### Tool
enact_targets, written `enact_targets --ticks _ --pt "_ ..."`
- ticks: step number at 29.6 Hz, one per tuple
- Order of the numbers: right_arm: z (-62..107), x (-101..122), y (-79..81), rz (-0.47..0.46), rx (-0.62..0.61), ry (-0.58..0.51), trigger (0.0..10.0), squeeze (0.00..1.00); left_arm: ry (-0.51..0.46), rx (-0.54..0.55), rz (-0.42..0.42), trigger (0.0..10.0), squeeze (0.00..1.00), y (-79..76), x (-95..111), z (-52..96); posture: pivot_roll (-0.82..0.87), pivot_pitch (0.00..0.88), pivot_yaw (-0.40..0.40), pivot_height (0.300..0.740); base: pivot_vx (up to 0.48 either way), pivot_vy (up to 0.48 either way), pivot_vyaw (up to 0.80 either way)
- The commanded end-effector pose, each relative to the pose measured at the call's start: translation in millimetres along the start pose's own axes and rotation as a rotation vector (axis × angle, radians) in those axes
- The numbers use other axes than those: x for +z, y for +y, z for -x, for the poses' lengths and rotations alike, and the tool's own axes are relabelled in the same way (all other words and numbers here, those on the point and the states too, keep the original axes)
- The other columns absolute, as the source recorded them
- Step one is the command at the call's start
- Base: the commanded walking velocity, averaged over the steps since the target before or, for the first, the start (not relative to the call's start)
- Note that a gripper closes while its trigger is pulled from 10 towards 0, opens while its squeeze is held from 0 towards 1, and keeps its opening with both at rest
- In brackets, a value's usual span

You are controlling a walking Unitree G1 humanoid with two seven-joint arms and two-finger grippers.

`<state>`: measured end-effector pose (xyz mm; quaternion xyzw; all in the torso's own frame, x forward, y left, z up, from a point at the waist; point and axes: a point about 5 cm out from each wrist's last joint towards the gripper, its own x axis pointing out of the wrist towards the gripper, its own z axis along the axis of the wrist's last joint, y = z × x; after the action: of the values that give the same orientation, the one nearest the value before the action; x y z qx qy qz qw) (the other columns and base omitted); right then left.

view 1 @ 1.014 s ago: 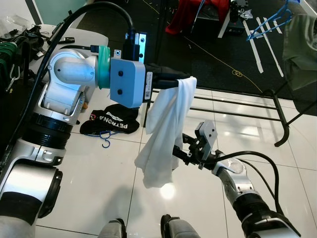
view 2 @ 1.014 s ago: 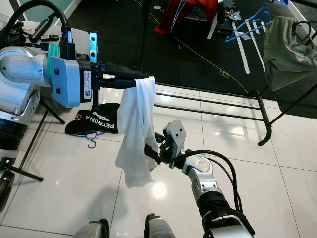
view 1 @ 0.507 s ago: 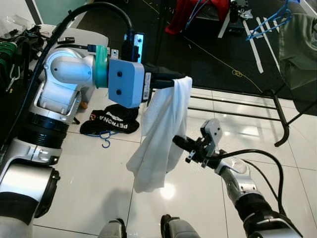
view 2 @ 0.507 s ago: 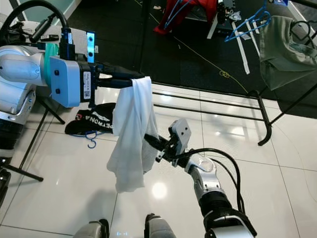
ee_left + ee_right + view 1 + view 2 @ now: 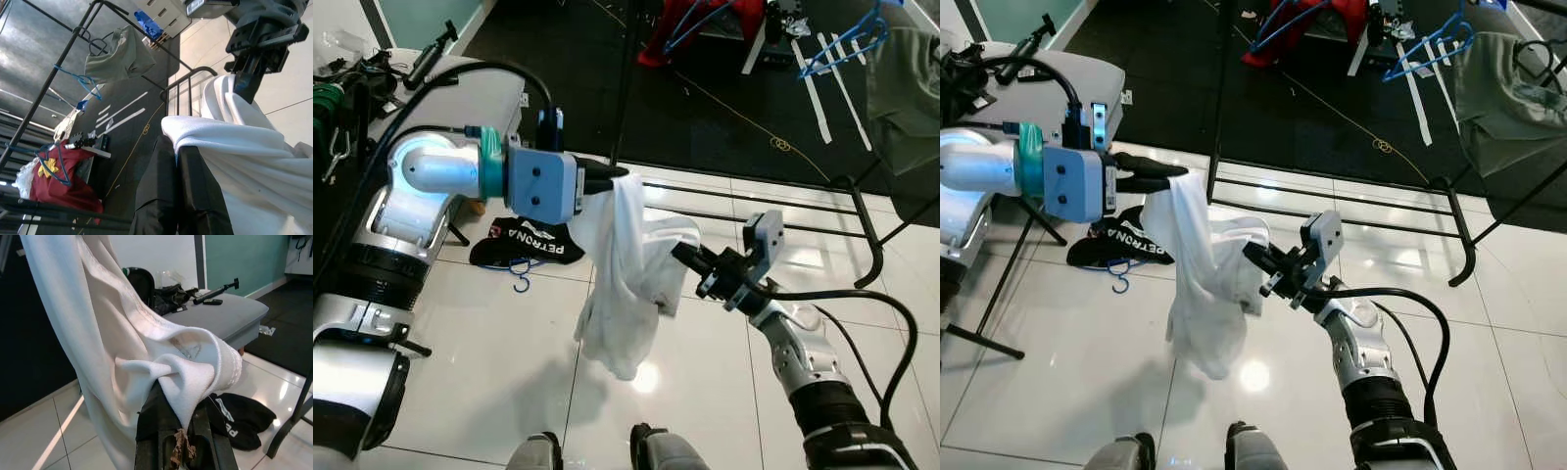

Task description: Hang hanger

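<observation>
While both claws — left claw (image 5: 619, 177) and right claw (image 5: 688, 257) — pinch the white garment (image 5: 626, 284) shut, spreading comes first; next, a hanger.

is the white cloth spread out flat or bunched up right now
Bunched up. The white cloth hangs in folds between the left gripper and right gripper, both pinching it.

White garment (image 5: 625, 274) is pinched in the left gripper (image 5: 612, 177) fingertips and the right gripper (image 5: 690, 258) tips, with the fingertips still showing. Green shirt (image 5: 906, 88) is running off the frame's right edge. Blue hanger (image 5: 847, 39) is getting cut at the top. Red clothes pile (image 5: 1317, 22) is cropping at the top edge too.
</observation>
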<state>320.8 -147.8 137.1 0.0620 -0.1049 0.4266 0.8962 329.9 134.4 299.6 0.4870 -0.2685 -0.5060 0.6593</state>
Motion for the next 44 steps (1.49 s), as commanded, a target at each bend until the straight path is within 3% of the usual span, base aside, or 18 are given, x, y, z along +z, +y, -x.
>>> enact_targets --ticks 1,5,13,16,19,21,23,26,28,40,42,43,44 --pt "6.2 1 -2.3 -0.013 -0.018 -0.011 0.0 0.0 0.007 0.002 -0.004 0.0 0.0 -3.1 -2 1.1 -0.01 0.096 -0.046 0.74 0.0 0.0 0.0" --pt "7.5 21 -17.0 -0.018 -0.134 -0.092 0.0 0.0 0.069 0.005 0.004 0.0 0.0 -9.4 -16 9.4 -0.01 0.098 -0.048 0.74 0.0 0.0 0.0" --pt "6.7 36 -27.5 -0.028 -0.212 -0.165 0.0 0.0 0.1 -0.015 0.012 0.0 0.0 -15.6 -21 13.7 -0.01 0.101 -0.047 0.74 0.0 0.0 0.0" --pt "3.7 64 -40.5 0.005 -0.272 -0.264 0.0 0.0 0.121 -0.051 0.031 0.0 0.0 -27.2 -24 18.2 -0.01 0.104 -0.048 0.74 0.0 0.0 0.0" --pt "-2.0 85 -44.3 0.049 -0.258 -0.309 0.0 0.0 0.118 -0.08 0.071 0.0 0.0 -38.8 -25 17.4 -0.01 0.108 -0.045 0.74 0.0 0.0 0.0" --pt "-2.0 85 -44.3 0.049 -0.258 -0.309 0.0 0.0 0.118 -0.08 0.071 0.0 0.0 -38.8 -25 17.4 -0.01 0.108 -0.045 0.74 0.0 0.0 0.0" --pt "-11.6 101 -37.4 0.056 -0.18 -0.335 0.0 0.0 0.11 -0.121 0.134 0.0 0.0 -55.6 -25 12.6 -0.02 0.111 -0.043 0.74 0.0 0.0 0.0" --pt "-16.1 108 -31.9 0.036 -0.128 -0.348 0.0 0.0 0.107 -0.139 0.164 0.0 0.0 -63.8 -24 10.2 -0.02 0.113 -0.042 0.74 0.0 0.0 0.0" --pt "-20.6 110 -21.7 0.028 -0.028 -0.314 0.0 0.0 0.112 -0.131 0.201 0.0 0.0 -72.1 -25 7.6 -0.02 0.117 -0.044 0.74 0.0 0.0 0.0" --pt "-14.0 85 -18.5 0.064 0.023 -0.129 0.0 0.0 0.177 -0.035 0.191 0.0 0.0 -65.2 -33 14.5 -0.02 0.118 -0.046 0.74 0.0 0.0 0.0" --pt "0.3 55 -26.2 0.173 -0.019 0.106 0.0 0.0 0.235 0.008 0.17 0.0 0.0 -53.8 -39 27.7 -0.02 0.119 -0.046 0.74 0.0 0.0 0.0" --pt "0.3 55 -26.2 0.173 -0.019 0.106 0.0 0.0 0.235 0.008 0.17 0.0 0.0 -53.8 -39 27.7 -0.02 0.119 -0.046 0.74 0.0 0.0 0.0" --pt "7.2 47 -32.5 0.211 -0.081 0.176 0.0 0.0 0.266 0.026 0.164 0.0 0.0 -48.2 -41 34.9 -0.02 0.12 -0.043 0.74 0.0 0.0 0.0"
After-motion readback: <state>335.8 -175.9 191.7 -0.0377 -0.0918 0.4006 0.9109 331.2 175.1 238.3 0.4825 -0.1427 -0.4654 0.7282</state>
